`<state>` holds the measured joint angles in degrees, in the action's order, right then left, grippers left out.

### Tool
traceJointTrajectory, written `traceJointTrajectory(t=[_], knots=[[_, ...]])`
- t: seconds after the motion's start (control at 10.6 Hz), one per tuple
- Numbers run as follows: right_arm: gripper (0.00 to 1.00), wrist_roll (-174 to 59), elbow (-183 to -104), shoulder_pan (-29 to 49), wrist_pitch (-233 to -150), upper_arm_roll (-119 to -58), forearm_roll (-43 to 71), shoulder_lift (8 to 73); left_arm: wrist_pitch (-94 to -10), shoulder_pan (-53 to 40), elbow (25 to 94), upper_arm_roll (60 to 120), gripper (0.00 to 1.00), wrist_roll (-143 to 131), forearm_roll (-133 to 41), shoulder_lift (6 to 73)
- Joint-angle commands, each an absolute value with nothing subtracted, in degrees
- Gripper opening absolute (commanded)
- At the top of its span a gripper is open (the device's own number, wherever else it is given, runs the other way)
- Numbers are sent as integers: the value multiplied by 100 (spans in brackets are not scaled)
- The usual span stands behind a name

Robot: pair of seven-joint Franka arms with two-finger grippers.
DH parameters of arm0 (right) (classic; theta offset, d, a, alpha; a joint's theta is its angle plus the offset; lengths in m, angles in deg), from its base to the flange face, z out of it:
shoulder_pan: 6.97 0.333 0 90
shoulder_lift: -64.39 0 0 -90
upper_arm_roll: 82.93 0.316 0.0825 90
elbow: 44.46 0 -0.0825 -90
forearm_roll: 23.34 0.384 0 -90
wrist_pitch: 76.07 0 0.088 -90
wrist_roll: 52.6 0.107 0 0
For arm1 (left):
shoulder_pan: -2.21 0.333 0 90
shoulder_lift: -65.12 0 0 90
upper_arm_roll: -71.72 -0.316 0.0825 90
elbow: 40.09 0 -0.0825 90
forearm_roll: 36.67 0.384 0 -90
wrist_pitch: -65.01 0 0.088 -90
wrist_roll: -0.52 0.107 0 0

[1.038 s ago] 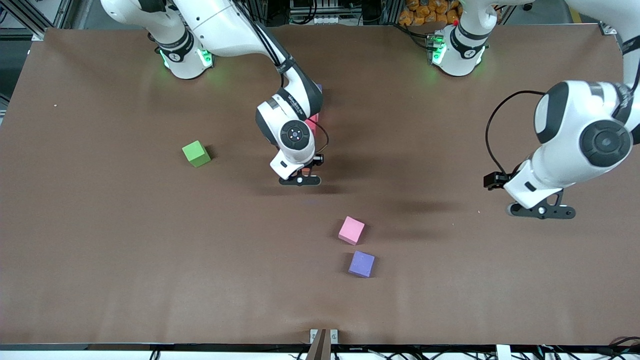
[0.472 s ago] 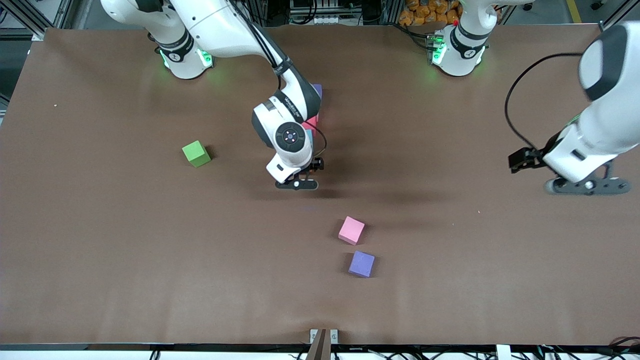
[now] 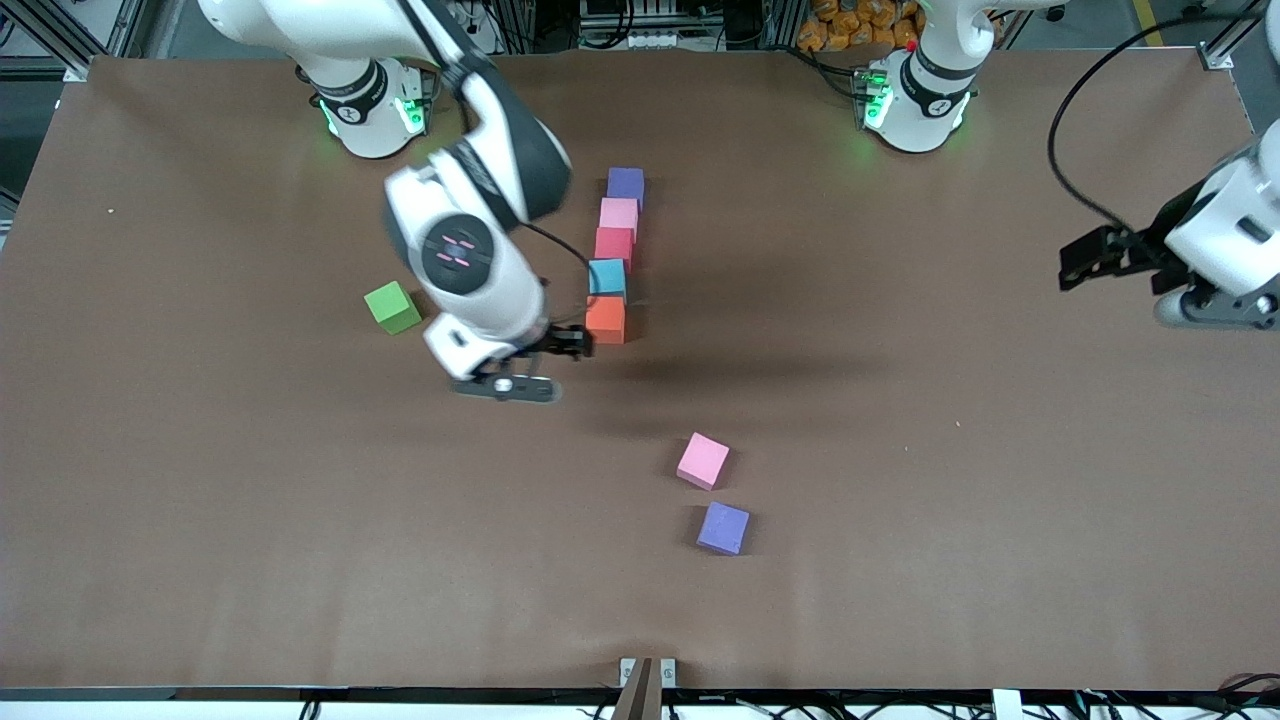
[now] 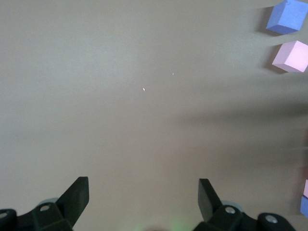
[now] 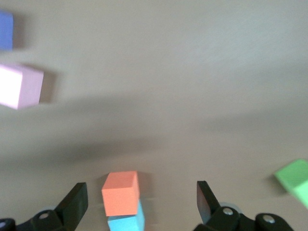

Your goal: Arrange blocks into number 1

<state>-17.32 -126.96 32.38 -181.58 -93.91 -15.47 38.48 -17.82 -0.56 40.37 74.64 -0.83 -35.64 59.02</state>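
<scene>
Five blocks lie in a straight column mid-table: purple [image 3: 625, 184], pink [image 3: 619, 213], red [image 3: 613, 243], light blue [image 3: 606, 277] and orange [image 3: 605, 319], the orange one nearest the front camera. My right gripper [image 3: 503, 385] hangs open and empty over bare table beside the orange block [image 5: 121, 193], between it and the green block [image 3: 392, 306]. A loose pink block [image 3: 703, 460] and a loose purple block [image 3: 723, 527] lie nearer the front camera. My left gripper [image 3: 1215, 310] is open and empty over the left arm's end of the table.
The brown table [image 3: 250, 520] has wide bare stretches at both ends and along its front edge. The left wrist view shows bare table under the left gripper [image 4: 143, 187], with the loose purple block [image 4: 287, 16] and pink block [image 4: 291, 56] at its edge.
The right gripper has left the column and moved toward the green block, uncovering the orange block at the column's end. The left arm has drawn back toward its end of the table.
</scene>
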Motion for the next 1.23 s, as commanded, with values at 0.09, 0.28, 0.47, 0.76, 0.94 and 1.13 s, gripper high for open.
traceJointTrajectory(t=[0.09, 0.28, 0.47, 0.76, 0.94, 1.13], knots=[[100, -1858, -12804, 3205, -18040, -9741, -2123, 4494, -1611, 1, 4015, 7436, 100, 87, -3641, 6336], [100, -3145, -12743, 3196, -17830, -10276, -2123, 4741, -1611, 1, 4015, 7427, 100, 52, -3649, 6319], [100, -4209, -12559, 2542, -17322, -10333, -2036, 4935, -1611, -51, 3998, 7471, 100, -26, -3641, 6275], [100, -5267, -12409, 1083, -16871, -9788, -2018, 5242, -1611, -69, 3971, 7480, 100, -247, -3684, 6187], [100, -5558, -12435, 693, -16800, -9778, -2026, 5287, -1611, -25, 3971, 7480, 100, -185, -3693, 6196], [100, -5586, -12435, 80, -16826, -9017, -2097, 5383, -1620, -43, 3980, 7480, 100, -176, -3693, 6196]])
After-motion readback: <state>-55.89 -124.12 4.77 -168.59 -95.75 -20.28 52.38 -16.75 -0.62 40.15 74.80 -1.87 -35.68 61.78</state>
